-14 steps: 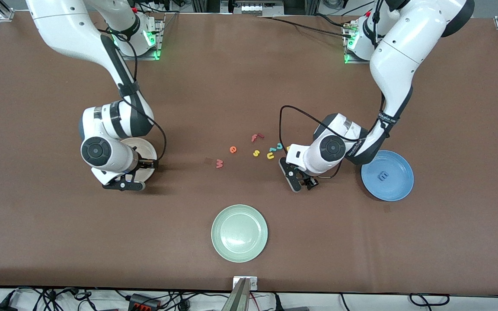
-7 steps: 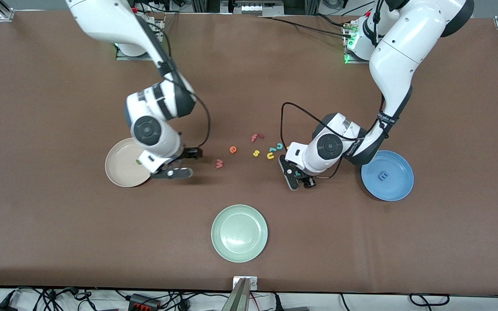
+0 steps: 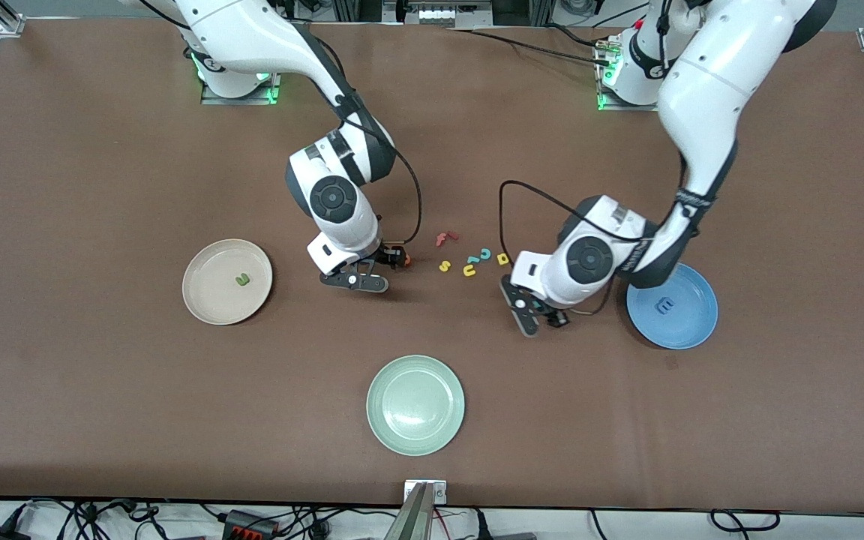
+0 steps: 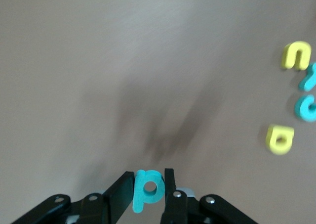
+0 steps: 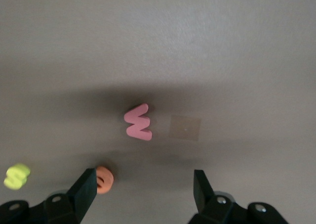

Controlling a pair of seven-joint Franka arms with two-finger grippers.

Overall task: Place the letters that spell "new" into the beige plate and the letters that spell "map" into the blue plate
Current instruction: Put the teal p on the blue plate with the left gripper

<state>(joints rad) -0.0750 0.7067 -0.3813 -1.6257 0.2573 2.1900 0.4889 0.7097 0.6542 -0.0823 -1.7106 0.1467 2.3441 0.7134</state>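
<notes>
Teal p (image 4: 147,189) is pinched in the left gripper (image 3: 541,313), over bare table beside the blue plate (image 3: 694,330), where the m (image 3: 665,305) lies. Right gripper (image 5: 143,187), jaws spread, hangs over the w (image 5: 138,122), e (image 5: 104,179) beside one finger. Beige plate (image 3: 207,300) holds the n (image 3: 241,280).

My front camera sits high across the table (image 3: 72,150), looking down at both arm bases along its upper edge, and takes in the whole surface including the pale green plate (image 3: 415,405) nearest it. My left wrist camera looks down from close above the tabletop, past its own fingers (image 4: 121,192); it shares the yellow u (image 4: 296,55) (image 3: 469,270) and yellow a (image 4: 280,139) (image 3: 503,259) with the front view. My right wrist camera also looks close down; its yellow s (image 5: 17,176) (image 3: 445,265) and orange e (image 5: 104,179) (image 3: 405,259) appear in front too.
</notes>
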